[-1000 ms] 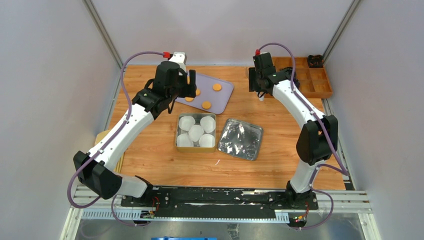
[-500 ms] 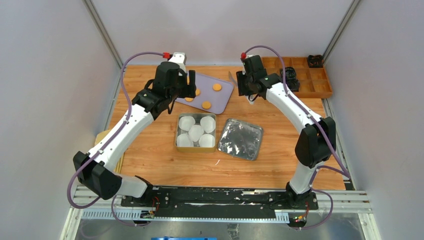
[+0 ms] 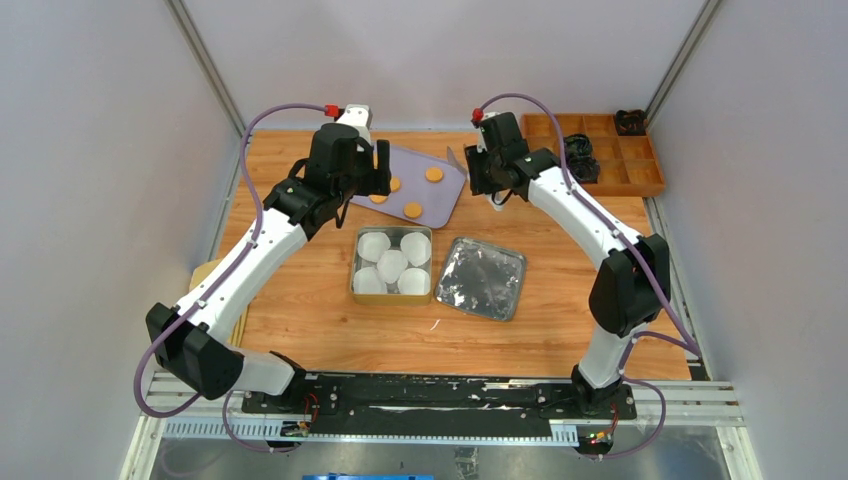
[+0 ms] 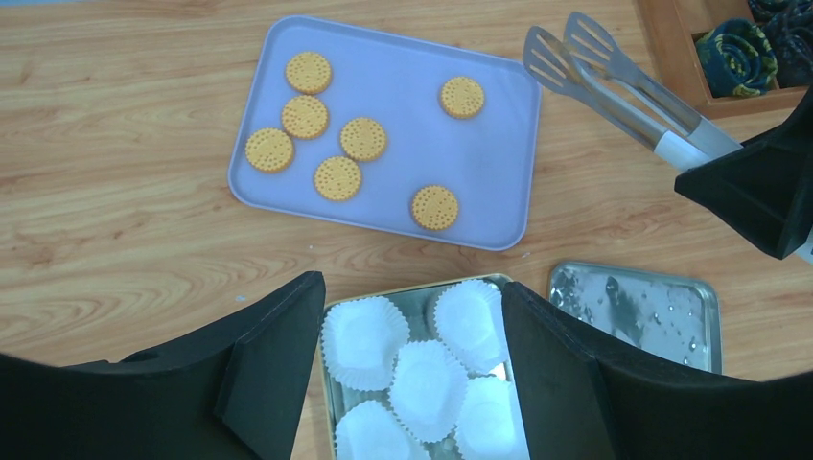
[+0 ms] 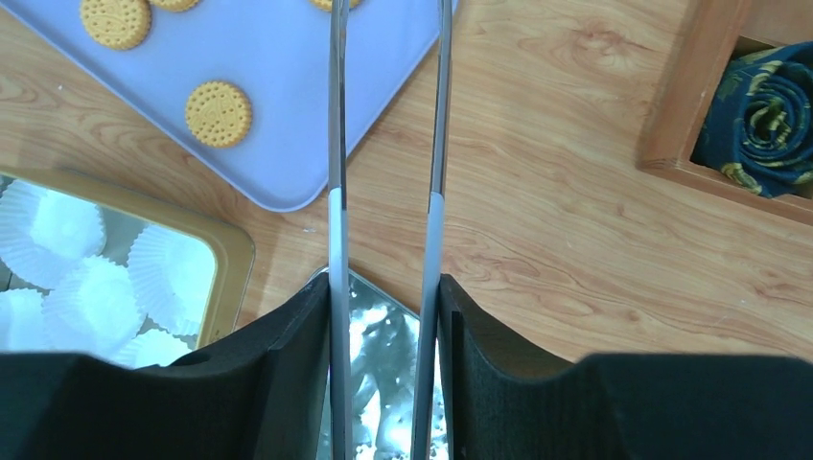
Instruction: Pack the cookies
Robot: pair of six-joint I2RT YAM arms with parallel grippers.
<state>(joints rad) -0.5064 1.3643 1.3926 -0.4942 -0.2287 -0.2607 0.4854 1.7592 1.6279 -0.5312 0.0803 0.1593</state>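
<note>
Several round orange-yellow cookies (image 3: 412, 210) (image 4: 337, 177) lie on a lavender tray (image 3: 450, 195) (image 4: 499, 144) at the back of the table. My left gripper (image 3: 375, 165) (image 4: 410, 287) hangs open above the near edge of the tray, holding nothing. My right gripper (image 3: 478, 175) (image 5: 383, 287) is shut on metal tongs (image 3: 453, 157) (image 4: 614, 81) (image 5: 337, 144). The tongs' two arms stand a little apart and reach toward the tray's right end, where one cookie (image 5: 219, 113) lies close by.
A gold-rimmed tin (image 3: 354, 270) (image 4: 328, 407) holds several white paper cups (image 3: 391, 262) (image 4: 427, 379). Its silver lid (image 3: 481, 277) (image 4: 638, 311) (image 5: 379, 374) lies to its right. A wooden organiser (image 3: 610, 150) with rolled dark fabric (image 5: 757, 105) stands at the back right.
My right arm has carried the tongs leftward from the organiser to the tray's right end, squeezing them narrower. The left arm has stayed put.
</note>
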